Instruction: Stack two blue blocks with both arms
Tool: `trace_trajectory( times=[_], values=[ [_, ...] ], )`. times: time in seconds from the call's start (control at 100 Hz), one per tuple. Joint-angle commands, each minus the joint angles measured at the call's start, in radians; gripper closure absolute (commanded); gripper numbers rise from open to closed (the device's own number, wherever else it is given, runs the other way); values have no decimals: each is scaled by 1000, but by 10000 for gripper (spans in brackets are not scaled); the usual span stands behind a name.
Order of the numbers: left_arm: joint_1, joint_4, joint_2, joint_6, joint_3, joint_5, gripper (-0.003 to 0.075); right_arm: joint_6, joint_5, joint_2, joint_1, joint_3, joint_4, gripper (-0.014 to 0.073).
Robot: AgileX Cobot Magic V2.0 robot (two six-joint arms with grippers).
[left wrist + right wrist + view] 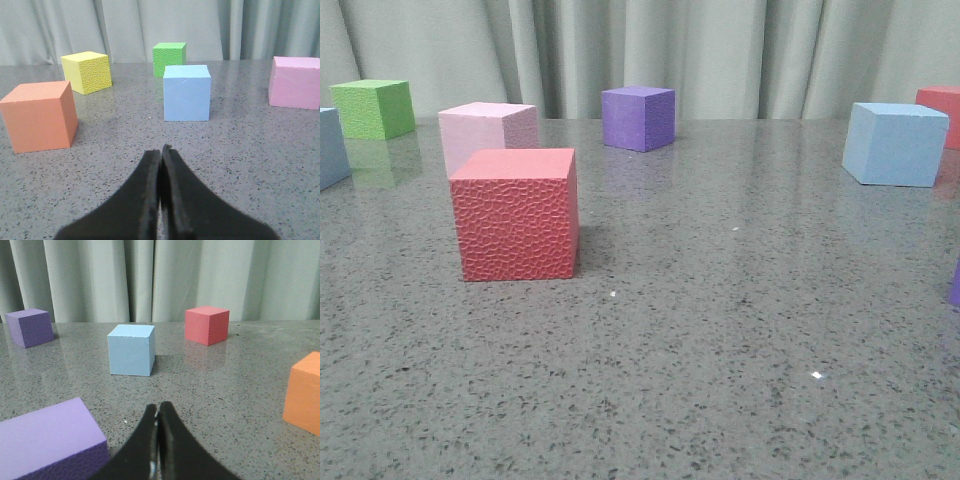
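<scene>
One pale blue block stands at the right of the table in the front view; it also shows in the right wrist view, ahead of my right gripper, which is shut and empty. The duller blue block is cut off by the left edge of the front view; it shows whole in the left wrist view, ahead of my left gripper, which is shut and empty. Neither gripper shows in the front view. Both blocks rest on the table, far apart.
On the grey speckled table stand a red cube, a pink cube, a green cube, a purple cube and another red cube. Orange and yellow cubes are near the left gripper. A purple cube and an orange one flank the right gripper.
</scene>
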Motion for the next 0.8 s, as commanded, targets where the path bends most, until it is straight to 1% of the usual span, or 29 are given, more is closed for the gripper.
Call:
trace_trajectory(
  times=[0.0,0.16,0.26,0.4,0.5,0.64,0.69,0.79],
  values=[
    [-2,-2,-35,-6,27,-87,739,-7,-81,-11,1,1,-1,662],
    [-2,-2,-35,-6,27,-96,739,-7,-95,-11,1,1,-1,662],
    [-2,-2,-35,-6,25,-139,739,-7,-97,-11,1,0,-1,662],
    [-2,-4,-12,-6,-16,-124,740,-7,-84,-8,1,-31,-1,662],
    [-2,-22,38,-6,-110,-52,740,-7,-10,8,1,-90,-1,653],
    [-2,-22,147,-6,-283,103,740,-6,178,70,1,-224,1,653],
    [-2,-22,194,-6,-339,133,740,-6,235,100,1,-274,1,653],
    [-2,-22,290,-6,-441,169,740,-6,294,175,1,-369,1,653]
  ],
)
